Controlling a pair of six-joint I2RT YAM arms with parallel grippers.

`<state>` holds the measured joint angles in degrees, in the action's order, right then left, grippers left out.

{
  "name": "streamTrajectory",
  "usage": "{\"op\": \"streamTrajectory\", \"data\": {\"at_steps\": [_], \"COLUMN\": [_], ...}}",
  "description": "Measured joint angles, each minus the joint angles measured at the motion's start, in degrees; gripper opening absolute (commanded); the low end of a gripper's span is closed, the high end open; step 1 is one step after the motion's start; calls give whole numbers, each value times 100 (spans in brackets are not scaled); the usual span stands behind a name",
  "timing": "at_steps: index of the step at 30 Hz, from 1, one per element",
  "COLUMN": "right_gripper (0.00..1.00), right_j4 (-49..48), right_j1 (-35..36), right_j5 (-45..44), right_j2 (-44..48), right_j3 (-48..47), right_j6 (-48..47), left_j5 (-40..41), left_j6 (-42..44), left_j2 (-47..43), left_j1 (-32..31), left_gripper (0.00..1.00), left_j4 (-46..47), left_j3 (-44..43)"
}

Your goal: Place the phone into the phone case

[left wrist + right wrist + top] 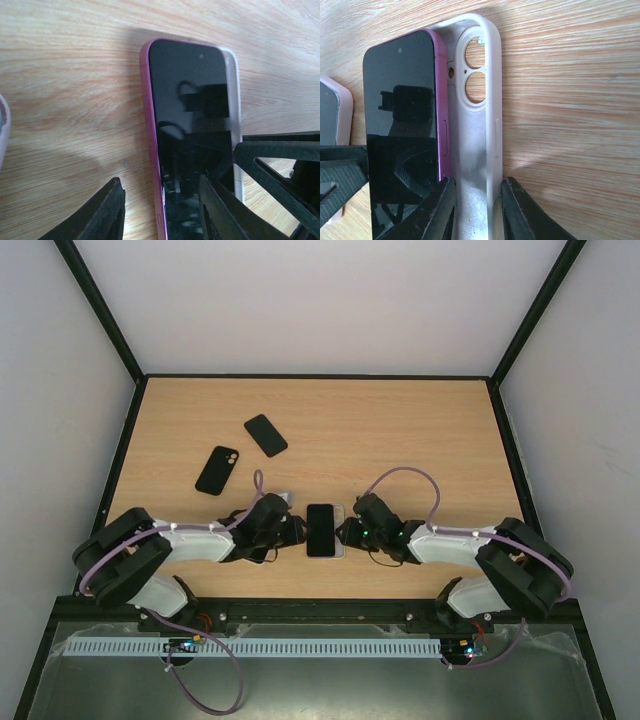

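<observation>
The left gripper (160, 189) stood spread astride the pink edge of the phone (192, 125), tilted partly inside the phone case (491, 75), whose wall sat between the narrowly parted fingers of the right gripper (479, 189).

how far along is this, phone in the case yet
Done: phone rests partly over the case, not seated. In hand: left claw straddles the phone's edge, right claw the case wall. Left: pressing it in; camera holes lie uncovered.
</observation>
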<state>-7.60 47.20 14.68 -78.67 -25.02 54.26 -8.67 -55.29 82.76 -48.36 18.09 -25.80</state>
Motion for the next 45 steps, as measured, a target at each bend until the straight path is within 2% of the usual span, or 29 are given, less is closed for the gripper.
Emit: {"op": "streamTrajectory", "data": {"at_steps": [4,11,31,33,38,40,45], "right_gripper": [24,30,26,26,36,37,34], "right_j4": [-90,-450,-1062,-1067,-1014,-994,-986], "right_j1": [0,-11,-33,-39,-74,-125,-341], "right_j5": [50,177,308,289,195,173,151], "right_j2": [-2,109,136,138,234,382,483], "right_j3": [57,299,623,625,632,662,688], "right_j6": [20,94,369,358,310,302,299], "left_j5": [17,76,271,321,533,619,756], "left_j6": [-39,-52,-66,-59,4,48,116], "left_j2": [249,409,564,584,566,501,348], "left_j1": [-81,-164,-463,-490,-549,-546,-479], "left_gripper": [29,25,23,25,36,40,39], "left_j4": [76,90,46,26,-282,-380,-494], "left_j3": [-109,-267,-540,-581,-769,-804,-817]}}
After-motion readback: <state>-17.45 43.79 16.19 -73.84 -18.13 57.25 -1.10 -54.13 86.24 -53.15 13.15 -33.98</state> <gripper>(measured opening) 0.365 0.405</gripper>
